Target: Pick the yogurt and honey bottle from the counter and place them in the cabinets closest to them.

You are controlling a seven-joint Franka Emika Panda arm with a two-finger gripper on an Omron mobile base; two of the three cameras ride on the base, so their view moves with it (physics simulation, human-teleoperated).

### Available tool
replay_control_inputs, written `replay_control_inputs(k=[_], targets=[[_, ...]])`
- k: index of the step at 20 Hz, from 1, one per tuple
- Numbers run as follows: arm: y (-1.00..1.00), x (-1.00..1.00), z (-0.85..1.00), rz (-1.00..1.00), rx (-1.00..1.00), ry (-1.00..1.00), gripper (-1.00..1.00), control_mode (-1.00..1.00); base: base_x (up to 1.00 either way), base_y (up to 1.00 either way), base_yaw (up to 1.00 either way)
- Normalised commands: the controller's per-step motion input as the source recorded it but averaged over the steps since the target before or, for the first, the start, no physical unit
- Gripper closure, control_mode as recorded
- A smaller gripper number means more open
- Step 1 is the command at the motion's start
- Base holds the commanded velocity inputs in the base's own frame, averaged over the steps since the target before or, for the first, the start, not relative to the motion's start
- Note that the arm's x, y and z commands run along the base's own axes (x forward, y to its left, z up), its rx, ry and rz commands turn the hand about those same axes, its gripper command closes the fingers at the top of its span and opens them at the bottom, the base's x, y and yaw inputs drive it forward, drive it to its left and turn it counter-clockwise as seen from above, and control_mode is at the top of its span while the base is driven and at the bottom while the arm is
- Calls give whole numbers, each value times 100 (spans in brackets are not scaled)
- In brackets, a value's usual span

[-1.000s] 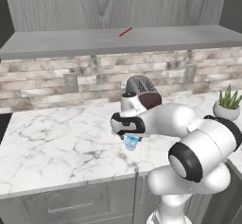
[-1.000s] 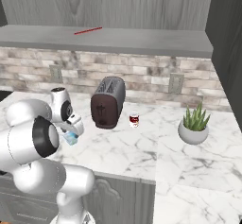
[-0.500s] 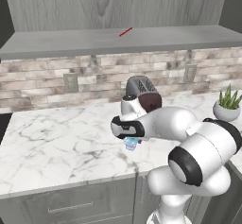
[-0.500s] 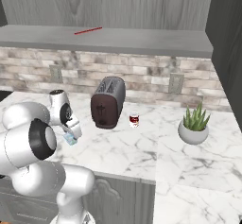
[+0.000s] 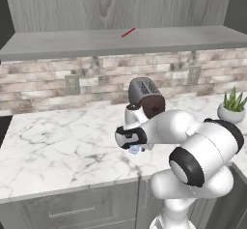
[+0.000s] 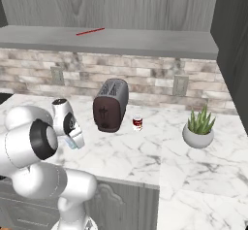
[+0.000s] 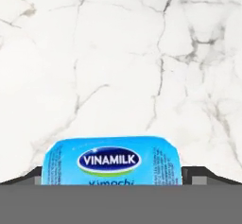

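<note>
Here the yogurt [image 7: 112, 162] sits on the white marble table [image 7: 118, 67], its blue lid with the "VINAMILK" label at six o'clock in the hand view. The tool [image 7: 121, 176] hangs right over it with its jaws spread wide, one dark fingertip [image 7: 28, 177] at eight o'clock of the cup and the other at four o'clock, neither visibly pressing it. In the left base view the cup [image 5: 134, 149] peeks out just under the bent white arm [image 5: 159, 131], with the dark toaster [image 5: 144, 95] at twelve o'clock behind it. A small red-and-white bottle [image 6: 137, 123] stands just beside the toaster, a potted plant [image 6: 199, 128] farther along. A thin red stick [image 6: 90, 31] lies on the grey cabinets' [image 6: 121, 41] shelf base above.
</note>
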Motion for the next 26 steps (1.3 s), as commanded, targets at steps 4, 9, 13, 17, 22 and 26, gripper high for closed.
replay_control_inputs(k=[4,9,13,17,22,26], targets=[[-2,0,-11,-2,0,0,100,-100,0,0,0],[0,0,25,-4,1,0,100,-100,0,0,0],[0,-2,72,-9,5,0,100,-100,0,0,0],[0,0,83,-11,6,1,100,-100,0,0,0],[0,-16,83,-8,6,1,100,-100,0,0,0],[0,-45,65,-2,6,0,100,-100,0,0,0]])
